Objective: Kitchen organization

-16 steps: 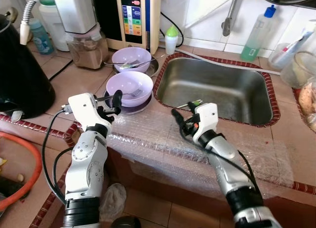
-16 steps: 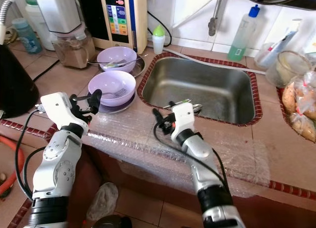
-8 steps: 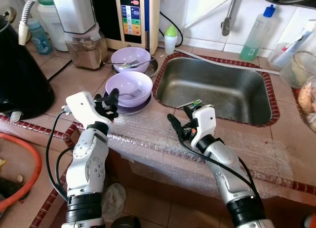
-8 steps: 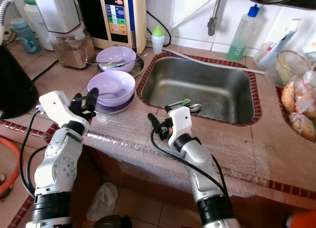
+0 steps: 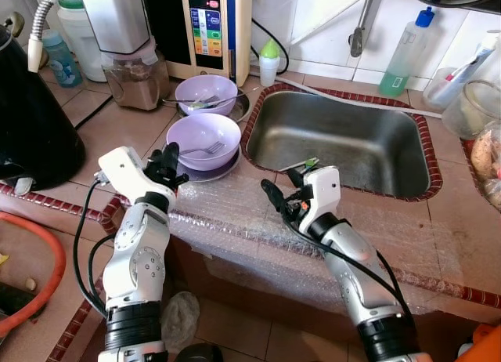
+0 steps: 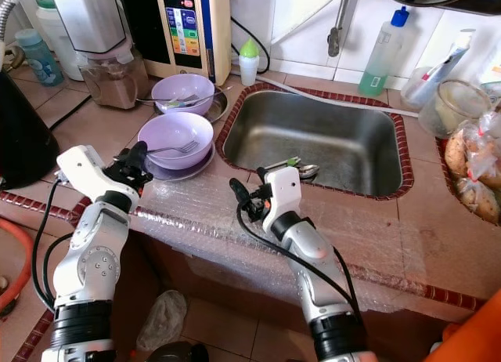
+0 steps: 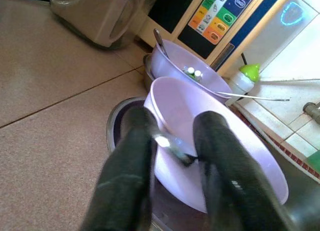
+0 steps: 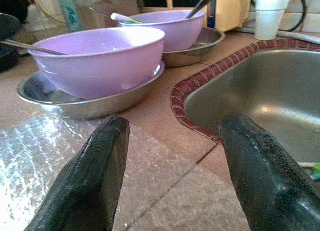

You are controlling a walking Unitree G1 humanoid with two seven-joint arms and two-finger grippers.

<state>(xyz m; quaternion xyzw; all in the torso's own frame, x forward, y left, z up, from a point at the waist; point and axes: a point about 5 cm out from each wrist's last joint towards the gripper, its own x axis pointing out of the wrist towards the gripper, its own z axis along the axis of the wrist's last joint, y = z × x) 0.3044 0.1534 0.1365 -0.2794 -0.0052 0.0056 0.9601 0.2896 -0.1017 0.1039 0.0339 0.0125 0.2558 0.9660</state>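
Purple bowl (image 5: 205, 135) just ahead of left claw (image 5: 168, 163)

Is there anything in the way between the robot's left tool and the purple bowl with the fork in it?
Nothing visible. The left tool sits just beside the near purple bowl, its fingers open toward the rim. Only bare counter, the steel plate under the bowl and the fork's handle lie between them.

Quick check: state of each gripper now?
Left gripper: open, fingers around the near bowl's fork handle, not clamped.
Right gripper: open, empty.
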